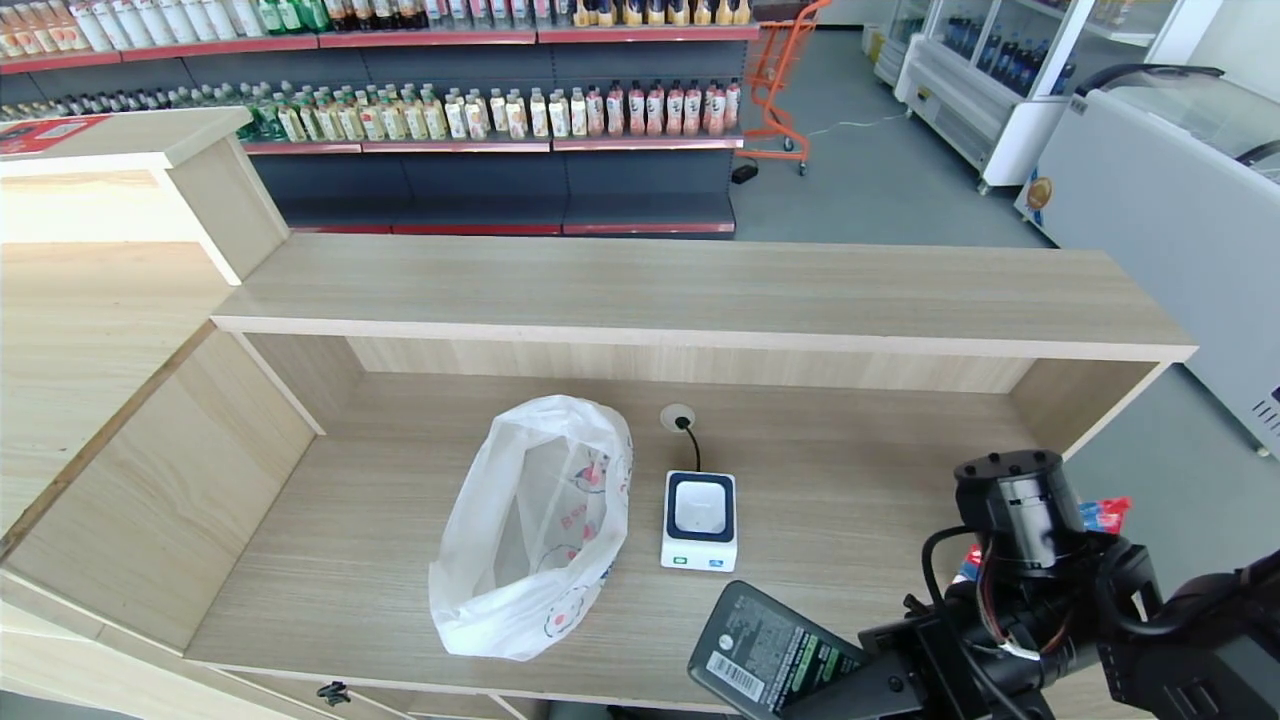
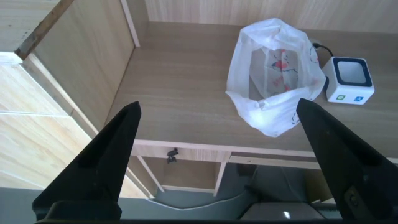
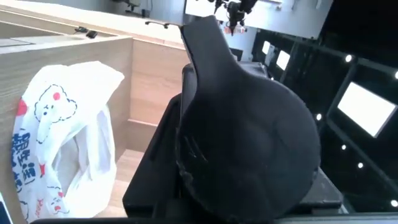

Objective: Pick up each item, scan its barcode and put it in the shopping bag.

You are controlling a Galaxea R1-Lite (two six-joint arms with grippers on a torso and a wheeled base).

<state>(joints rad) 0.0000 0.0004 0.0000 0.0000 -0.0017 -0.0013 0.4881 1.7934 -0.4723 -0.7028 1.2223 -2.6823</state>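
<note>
A white plastic shopping bag (image 1: pixel 535 525) lies on the wooden counter with its mouth open toward the front; it also shows in the left wrist view (image 2: pixel 273 74) and the right wrist view (image 3: pixel 62 137). To its right sits a small white barcode scanner (image 1: pixel 699 518) (image 2: pixel 350 79) with a dark window facing up. At the counter's front right, my right gripper (image 1: pixel 865 665) is shut on a flat dark package (image 1: pixel 768 650) (image 3: pixel 249 130), whose green label and barcode face up. My left gripper (image 2: pixel 217 109) hangs open and empty in front of the counter.
A red and blue packet (image 1: pixel 1100 515) lies behind my right arm near the counter's right end. A raised wooden ledge (image 1: pixel 700 290) and side walls (image 1: pixel 170 480) enclose the work surface. A cable (image 1: pixel 690 440) runs from the scanner to a hole at the back.
</note>
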